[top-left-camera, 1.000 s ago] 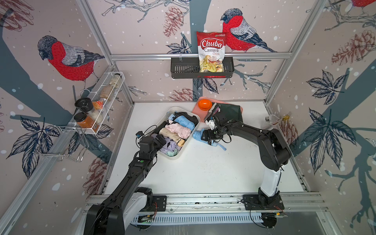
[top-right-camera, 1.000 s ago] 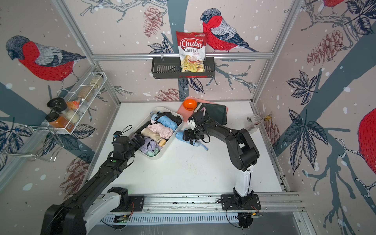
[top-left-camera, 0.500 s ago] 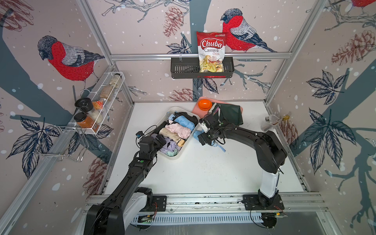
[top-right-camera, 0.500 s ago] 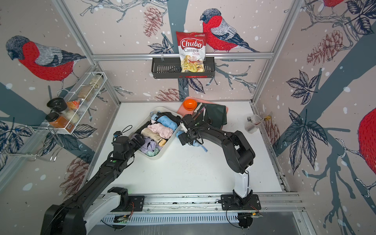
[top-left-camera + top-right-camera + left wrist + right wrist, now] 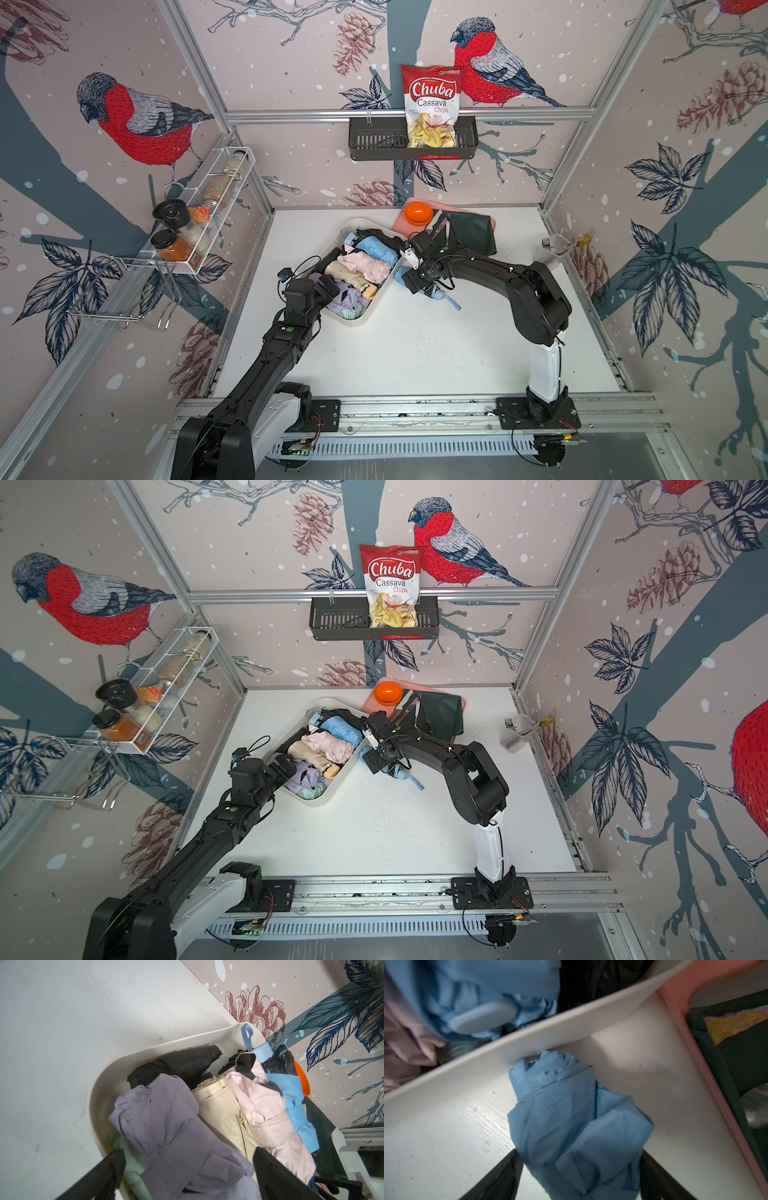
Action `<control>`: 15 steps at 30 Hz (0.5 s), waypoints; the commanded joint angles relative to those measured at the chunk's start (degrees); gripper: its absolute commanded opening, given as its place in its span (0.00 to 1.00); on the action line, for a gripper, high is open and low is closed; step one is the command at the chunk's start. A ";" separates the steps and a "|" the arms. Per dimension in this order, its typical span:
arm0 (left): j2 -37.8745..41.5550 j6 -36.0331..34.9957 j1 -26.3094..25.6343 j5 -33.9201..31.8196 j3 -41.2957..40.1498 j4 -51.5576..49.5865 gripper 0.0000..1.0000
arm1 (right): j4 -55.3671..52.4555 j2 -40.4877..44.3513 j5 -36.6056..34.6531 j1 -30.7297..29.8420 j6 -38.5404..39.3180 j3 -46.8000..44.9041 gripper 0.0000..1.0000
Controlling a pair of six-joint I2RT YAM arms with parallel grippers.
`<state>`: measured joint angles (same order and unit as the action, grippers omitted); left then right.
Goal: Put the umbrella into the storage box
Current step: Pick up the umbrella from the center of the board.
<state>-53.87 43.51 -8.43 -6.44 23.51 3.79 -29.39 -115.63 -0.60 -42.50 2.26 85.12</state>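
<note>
A folded blue umbrella [image 5: 571, 1115] lies on the white table, its tip against the outer wall of the cream storage box [image 5: 529, 1043]. My right gripper [image 5: 580, 1153] straddles it, and the black fingers do not yet squeeze the fabric. In both top views the right gripper [image 5: 415, 280] [image 5: 376, 762] sits low beside the storage box [image 5: 353, 320] [image 5: 311, 802], with the blue umbrella [image 5: 440, 293] [image 5: 399, 773] under it. My left gripper [image 5: 189, 1151] [image 5: 328, 286] hangs open over a lilac umbrella [image 5: 166, 1126] inside the storage box [image 5: 145, 1051], which holds several folded umbrellas.
A pink tray [image 5: 492, 222] with an orange bowl [image 5: 419, 212] and a dark green cloth [image 5: 473, 235] lies just behind the right gripper. A clear cup of forks [image 5: 557, 245] stands at the right wall. A wire rack of jars [image 5: 199, 216] hangs on the left wall.
My right gripper has slid a little left along the blue umbrella toward the box, and its jaws are only starting to close, still wide open. The left arm has not moved.
</note>
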 commanded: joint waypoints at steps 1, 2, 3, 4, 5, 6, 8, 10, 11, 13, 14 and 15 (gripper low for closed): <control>-0.03 -0.22 -0.02 -0.42 0.05 1.56 0.99 | -0.83 -0.38 1.39 -0.52 1.30 0.48 0.81; -0.02 -0.17 -0.01 -0.39 0.05 1.57 0.99 | -0.79 -0.60 1.29 -0.51 1.25 0.37 0.77; -0.12 -0.08 -0.01 -0.34 0.05 1.56 0.99 | -0.86 -0.85 1.30 -0.56 1.25 0.31 0.74; -0.03 -0.09 -0.08 -0.19 -0.03 1.56 0.99 | -0.89 -1.06 1.16 -0.55 1.19 0.30 0.73; -0.01 -0.09 -0.06 -0.11 -0.04 1.57 0.99 | -0.85 -1.33 1.19 -0.57 1.09 0.22 0.73; -0.01 -0.09 -0.06 -0.08 0.00 1.57 0.99 | -0.79 -1.65 1.13 -0.54 1.08 0.07 0.73; 0.08 -0.09 -0.02 -0.24 -0.13 1.55 0.99 | -0.67 -1.92 0.97 -0.56 1.08 -0.21 0.73; 0.08 -0.02 -0.01 -0.37 -0.13 1.44 0.99 | -0.51 -2.26 0.63 -0.55 0.99 -0.35 0.73; 0.08 0.06 -0.02 -0.26 -0.04 1.42 0.99 | -0.49 -2.39 0.40 -0.56 0.90 -0.31 0.69; 0.07 0.00 -0.06 -0.25 -0.04 1.41 0.99 | -0.44 -2.40 0.34 -0.49 0.82 -0.22 0.59; 0.08 0.00 -0.01 -0.20 0.05 1.33 0.99 | -0.28 -2.22 0.31 -0.46 0.81 -0.29 0.55; 0.16 -0.03 -0.01 -0.24 0.05 1.22 0.99 | -0.32 -1.92 0.21 -0.43 0.82 -0.35 0.52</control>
<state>-53.84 43.53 -8.43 -6.39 23.49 3.84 -29.43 -117.75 -0.40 -42.92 3.05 84.95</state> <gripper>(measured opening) 0.994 0.542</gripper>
